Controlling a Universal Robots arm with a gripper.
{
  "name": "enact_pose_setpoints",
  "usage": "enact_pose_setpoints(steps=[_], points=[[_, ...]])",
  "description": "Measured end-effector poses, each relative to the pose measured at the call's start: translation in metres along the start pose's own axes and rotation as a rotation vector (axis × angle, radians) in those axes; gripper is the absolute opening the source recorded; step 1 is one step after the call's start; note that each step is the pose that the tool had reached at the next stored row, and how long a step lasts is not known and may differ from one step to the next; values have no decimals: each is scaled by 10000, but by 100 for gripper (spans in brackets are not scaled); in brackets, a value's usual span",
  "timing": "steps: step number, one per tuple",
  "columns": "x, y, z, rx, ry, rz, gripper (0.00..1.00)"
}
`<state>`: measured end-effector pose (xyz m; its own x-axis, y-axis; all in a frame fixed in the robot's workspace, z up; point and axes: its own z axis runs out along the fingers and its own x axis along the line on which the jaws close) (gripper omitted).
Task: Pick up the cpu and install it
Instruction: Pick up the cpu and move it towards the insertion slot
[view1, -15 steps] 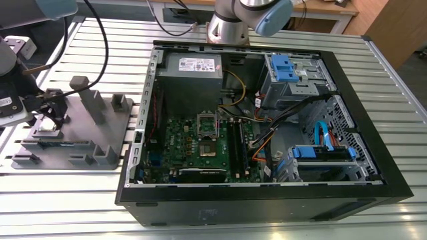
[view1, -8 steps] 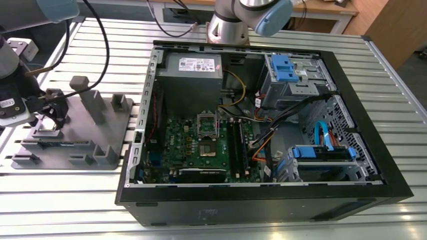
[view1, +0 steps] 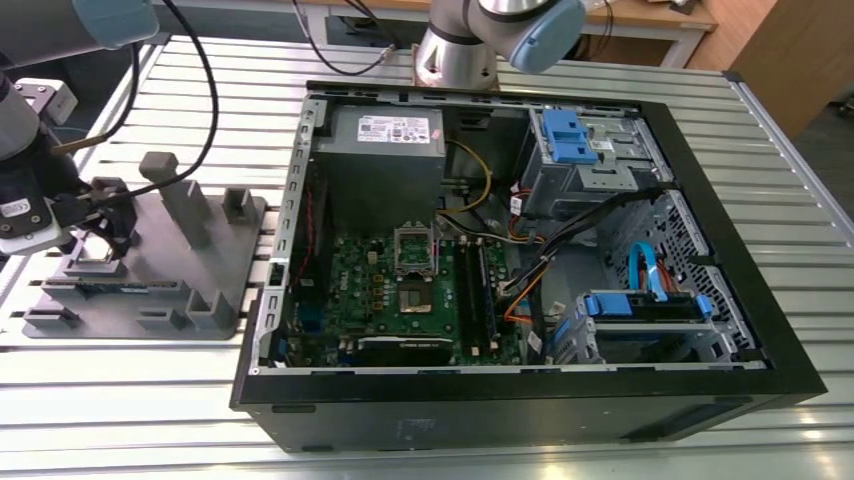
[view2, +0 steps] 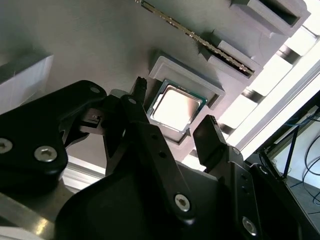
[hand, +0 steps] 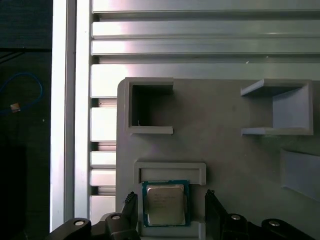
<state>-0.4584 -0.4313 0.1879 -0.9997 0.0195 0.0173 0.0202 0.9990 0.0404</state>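
The cpu (view2: 176, 108) (hand: 165, 204), a small square chip with a pale metal top and green edge, lies flat in a shallow nest of the grey holder plate (hand: 225, 165) (view1: 200, 300). My gripper (view2: 175, 102) (hand: 170, 196) is open just above it, with one black fingertip on each side of the chip and neither touching it. In the exterior view my gripper (view1: 100, 235) hangs over the holder plate, at that view's left. The green motherboard (view1: 400, 290) with its metal-framed socket (view1: 416, 255) lies inside the open computer case (view1: 467, 410).
Upright grey blocks (view1: 187, 205) stand on the holder plate close to the gripper. A memory stick (view2: 200, 40) sits in a slot beside the chip's nest. Inside the case are cables, blue drive bays (view1: 647, 305) and a power supply (view1: 387, 130). The slatted metal table (view1: 134, 400) carries everything.
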Motion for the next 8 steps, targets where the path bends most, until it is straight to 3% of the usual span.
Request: enact_pose_setpoints(steps=[8], points=[[14, 4, 20, -1, 1, -1, 65]])
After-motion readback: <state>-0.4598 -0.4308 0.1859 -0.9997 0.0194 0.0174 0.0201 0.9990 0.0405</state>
